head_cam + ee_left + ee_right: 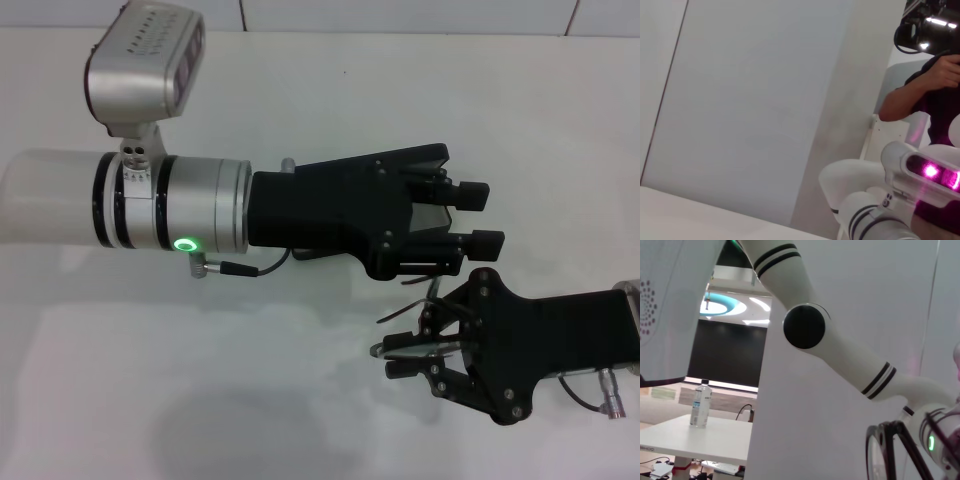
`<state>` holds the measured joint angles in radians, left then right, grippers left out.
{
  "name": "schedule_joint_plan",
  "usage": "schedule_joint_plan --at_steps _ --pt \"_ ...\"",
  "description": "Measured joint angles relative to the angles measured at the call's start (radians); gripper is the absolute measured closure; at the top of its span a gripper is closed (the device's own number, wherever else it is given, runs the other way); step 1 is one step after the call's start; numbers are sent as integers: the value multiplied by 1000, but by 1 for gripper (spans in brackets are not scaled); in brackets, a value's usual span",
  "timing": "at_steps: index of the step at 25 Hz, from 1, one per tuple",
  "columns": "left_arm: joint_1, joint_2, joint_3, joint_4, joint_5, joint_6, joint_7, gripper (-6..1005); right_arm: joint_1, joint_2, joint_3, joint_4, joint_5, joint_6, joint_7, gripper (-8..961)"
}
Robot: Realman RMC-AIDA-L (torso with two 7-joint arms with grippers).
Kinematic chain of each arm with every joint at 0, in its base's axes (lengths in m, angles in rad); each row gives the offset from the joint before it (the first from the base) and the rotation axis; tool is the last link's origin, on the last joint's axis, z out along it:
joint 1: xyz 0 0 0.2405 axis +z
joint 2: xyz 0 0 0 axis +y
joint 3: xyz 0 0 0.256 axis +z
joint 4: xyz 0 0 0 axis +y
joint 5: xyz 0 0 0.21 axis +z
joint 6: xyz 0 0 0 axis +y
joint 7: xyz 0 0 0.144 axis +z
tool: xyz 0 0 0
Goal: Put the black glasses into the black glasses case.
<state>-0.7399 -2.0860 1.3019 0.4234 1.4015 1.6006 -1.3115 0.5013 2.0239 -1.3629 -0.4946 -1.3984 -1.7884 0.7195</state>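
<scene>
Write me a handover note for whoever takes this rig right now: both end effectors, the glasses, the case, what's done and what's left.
Right end effector: shut on the black glasses, held over the white table.
Left end effector: just beyond the right one, tip close to the glasses. A grey patch shows at its tip; it might be the lining of the black glasses case, but I cannot confirm the case anywhere in these views.
Done: glasses picked up.
Left: locate the case, confirm it is open, put the glasses in and release them.
</scene>
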Motion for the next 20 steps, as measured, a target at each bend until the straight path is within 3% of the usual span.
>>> schedule_joint_plan --at_steps 10,14,20 --pt "10 6 -17 0 7 -18 10 434 -9 -8 12 -5 -5 38 0 856" --pt "38 19 -89 0 7 -35 33 434 -44 -11 12 -64 -26 153 -3 855" --pt "74 33 -196 3 7 -37 66 434 -157 -1 -56 -326 -66 462 45 854"
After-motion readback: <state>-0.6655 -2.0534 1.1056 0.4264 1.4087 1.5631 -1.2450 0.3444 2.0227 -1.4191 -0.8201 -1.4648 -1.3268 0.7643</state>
